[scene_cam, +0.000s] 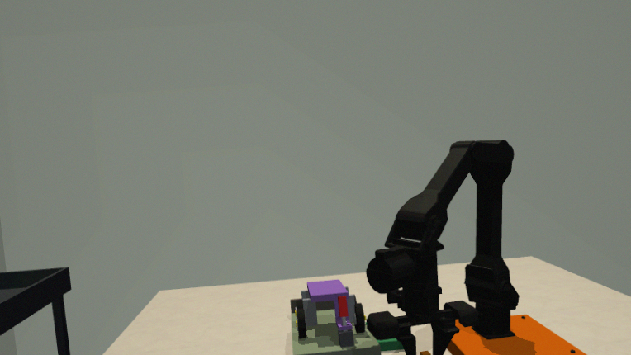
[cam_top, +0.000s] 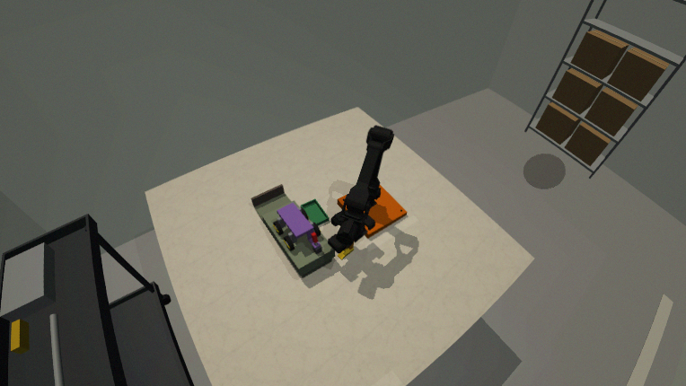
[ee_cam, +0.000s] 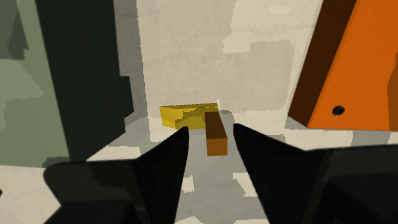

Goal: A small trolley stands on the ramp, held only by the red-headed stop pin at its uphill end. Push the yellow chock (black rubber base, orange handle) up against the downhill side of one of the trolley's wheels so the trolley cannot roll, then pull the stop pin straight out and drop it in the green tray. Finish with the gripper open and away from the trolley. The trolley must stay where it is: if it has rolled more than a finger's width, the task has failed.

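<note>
The trolley with its purple top stands on the grey-green ramp. The red-headed stop pin sits upright at the trolley's near end. The yellow chock lies on the table beside the ramp, its orange handle sticking up. My gripper is open and points down over the chock; in the wrist view the handle shows between the fingertips, with a gap on each side. The green tray lies beside the ramp. The chock's black base is not visible.
The orange base plate of the arm is on the other side of the gripper from the ramp. The ramp's dark side wall stands close to the chock. A black cart is beyond the table's edge.
</note>
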`<state>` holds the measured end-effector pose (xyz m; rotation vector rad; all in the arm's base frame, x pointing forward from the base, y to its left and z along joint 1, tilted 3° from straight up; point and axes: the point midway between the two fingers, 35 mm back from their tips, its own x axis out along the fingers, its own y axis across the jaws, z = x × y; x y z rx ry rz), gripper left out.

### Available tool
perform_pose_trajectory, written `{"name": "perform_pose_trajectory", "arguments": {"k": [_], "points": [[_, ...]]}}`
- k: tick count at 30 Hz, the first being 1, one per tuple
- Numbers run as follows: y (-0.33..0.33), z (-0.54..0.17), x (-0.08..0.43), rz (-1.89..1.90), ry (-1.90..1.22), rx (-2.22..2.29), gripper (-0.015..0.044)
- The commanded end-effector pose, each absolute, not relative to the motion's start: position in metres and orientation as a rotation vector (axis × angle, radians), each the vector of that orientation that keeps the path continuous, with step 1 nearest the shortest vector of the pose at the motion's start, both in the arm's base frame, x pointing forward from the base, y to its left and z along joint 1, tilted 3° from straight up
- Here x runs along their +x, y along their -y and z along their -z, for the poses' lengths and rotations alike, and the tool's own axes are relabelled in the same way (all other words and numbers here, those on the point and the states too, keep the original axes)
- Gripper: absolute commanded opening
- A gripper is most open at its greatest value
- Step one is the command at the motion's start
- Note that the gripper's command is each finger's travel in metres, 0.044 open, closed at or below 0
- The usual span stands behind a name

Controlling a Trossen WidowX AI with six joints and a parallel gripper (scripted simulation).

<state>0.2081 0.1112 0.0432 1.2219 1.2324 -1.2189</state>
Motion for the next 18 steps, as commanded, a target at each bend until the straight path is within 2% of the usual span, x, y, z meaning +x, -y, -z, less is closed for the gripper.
{"name": "perform_pose_trajectory", "arguments": {"k": [1, 8, 13, 18], "points": [[-0.1115, -0.0344, 0.2058, 1.228, -1.239, 1.223, 0.0190], [-0.1115, -0.0288, 0.2054, 1.228, -1.239, 1.223, 0.0190], [-0.1112, -0.0321, 0.2070, 1.222, -1.233, 1.220, 0.0059], [-0.1112, -0.0321, 0.2070, 1.222, -1.233, 1.220, 0.0025]]}}
